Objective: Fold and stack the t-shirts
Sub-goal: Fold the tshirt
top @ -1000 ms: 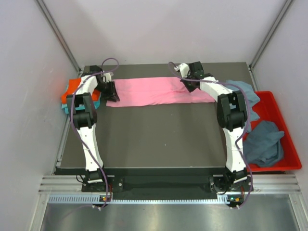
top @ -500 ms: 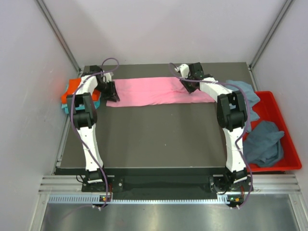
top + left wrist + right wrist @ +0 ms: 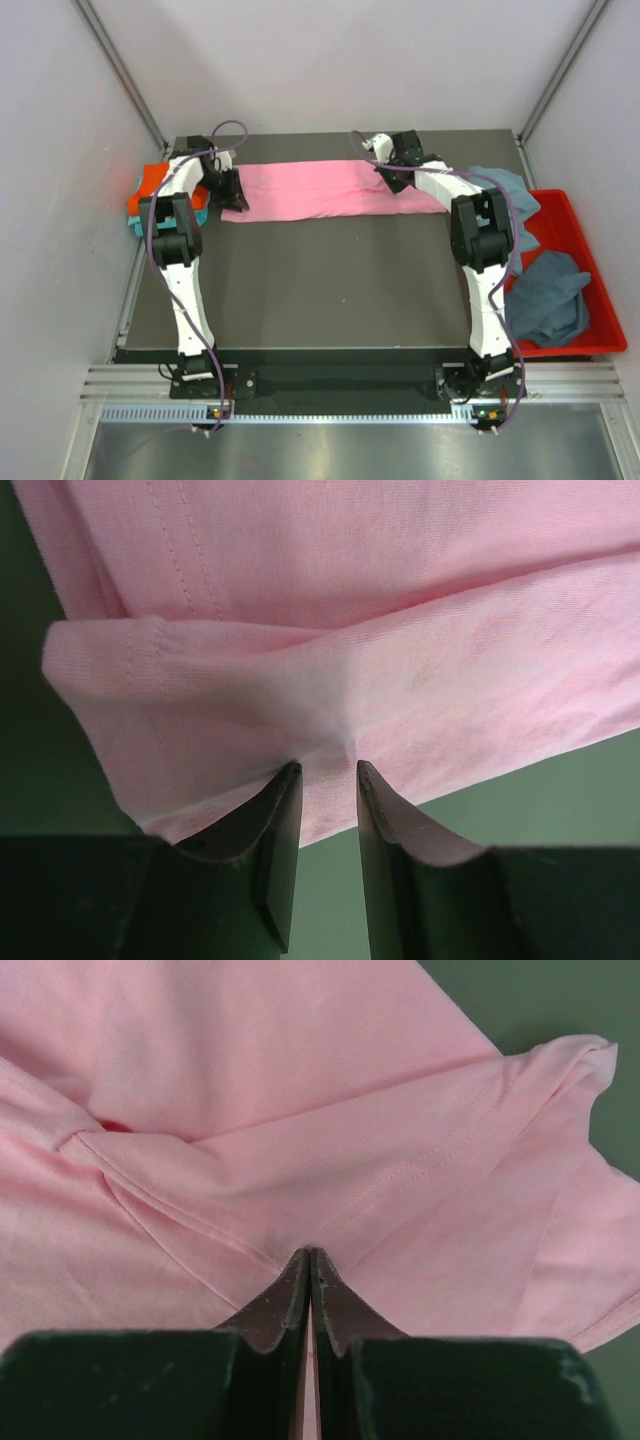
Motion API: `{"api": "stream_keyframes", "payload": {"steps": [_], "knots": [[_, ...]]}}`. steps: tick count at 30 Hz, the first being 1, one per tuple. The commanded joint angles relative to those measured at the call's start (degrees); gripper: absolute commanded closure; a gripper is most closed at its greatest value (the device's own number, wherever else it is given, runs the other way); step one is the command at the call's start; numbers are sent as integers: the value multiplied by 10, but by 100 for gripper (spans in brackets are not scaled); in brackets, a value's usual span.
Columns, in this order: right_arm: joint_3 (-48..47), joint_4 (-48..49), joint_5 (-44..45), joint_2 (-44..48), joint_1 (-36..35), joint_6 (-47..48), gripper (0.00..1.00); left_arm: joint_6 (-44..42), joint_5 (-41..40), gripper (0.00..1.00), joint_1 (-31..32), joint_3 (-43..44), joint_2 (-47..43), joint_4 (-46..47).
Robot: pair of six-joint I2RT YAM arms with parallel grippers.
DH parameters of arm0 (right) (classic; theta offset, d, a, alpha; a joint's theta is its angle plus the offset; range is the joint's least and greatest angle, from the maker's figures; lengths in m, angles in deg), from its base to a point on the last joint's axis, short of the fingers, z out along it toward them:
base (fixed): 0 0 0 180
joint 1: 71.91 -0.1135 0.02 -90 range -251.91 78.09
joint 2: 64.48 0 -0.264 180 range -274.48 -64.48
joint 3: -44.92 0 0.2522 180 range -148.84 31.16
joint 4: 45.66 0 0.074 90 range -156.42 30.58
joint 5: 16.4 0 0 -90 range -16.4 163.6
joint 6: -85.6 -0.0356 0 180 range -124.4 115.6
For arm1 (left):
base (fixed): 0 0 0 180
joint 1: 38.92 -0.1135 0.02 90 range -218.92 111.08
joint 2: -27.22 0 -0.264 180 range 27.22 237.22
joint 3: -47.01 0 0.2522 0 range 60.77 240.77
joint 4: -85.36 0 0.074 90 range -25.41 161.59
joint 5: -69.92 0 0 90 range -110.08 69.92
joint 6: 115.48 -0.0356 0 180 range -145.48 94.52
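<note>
A large pink t-shirt (image 3: 320,190) lies folded into a long strip across the back of the table. My left gripper (image 3: 232,190) stands at its left end. In the left wrist view that gripper (image 3: 327,770) is open, with its tips on the pink cloth (image 3: 350,610) near the front edge and a gap between them. My right gripper (image 3: 393,172) is at the strip's right part. In the right wrist view it (image 3: 310,1252) is shut on a pinch of the pink shirt (image 3: 250,1050), and creases run to its tips.
A folded orange t-shirt (image 3: 150,181) lies on a teal one (image 3: 137,218) at the table's left edge. A grey-blue t-shirt (image 3: 508,188) is crumpled at the right edge. The red bin (image 3: 572,208) beside it holds a dark slate t-shirt (image 3: 550,295).
My right gripper has not shifted along the pink shirt. The left arm and the shirt's left end have not moved.
</note>
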Motion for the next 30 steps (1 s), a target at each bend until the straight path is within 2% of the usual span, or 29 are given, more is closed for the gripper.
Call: {"api": "stream_keyframes", "payload": {"steps": [1, 8, 10, 11, 14, 18, 30], "knots": [[-31, 5, -19, -1, -4, -4, 100, -1, -12, 66, 9, -5, -13, 8], [-59, 3, -25, 5, -6, -12, 100, -1, -11, 66, 9, -5, -13, 8], [-56, 4, -6, 8, -6, -15, 89, -2, -11, 66, 9, -4, -13, 8], [-49, 3, -6, 9, -6, -13, 77, -1, -11, 66, 9, -4, -12, 9], [-29, -1, -10, 17, -8, -9, 64, -1, -10, 66, 9, -3, -10, 9], [-8, -4, -17, 27, -14, -6, 61, -1, -8, 66, 9, -2, -8, 10], [-14, 0, -17, 18, -25, -6, 62, -1, -10, 66, 9, -2, -9, 11]]}}
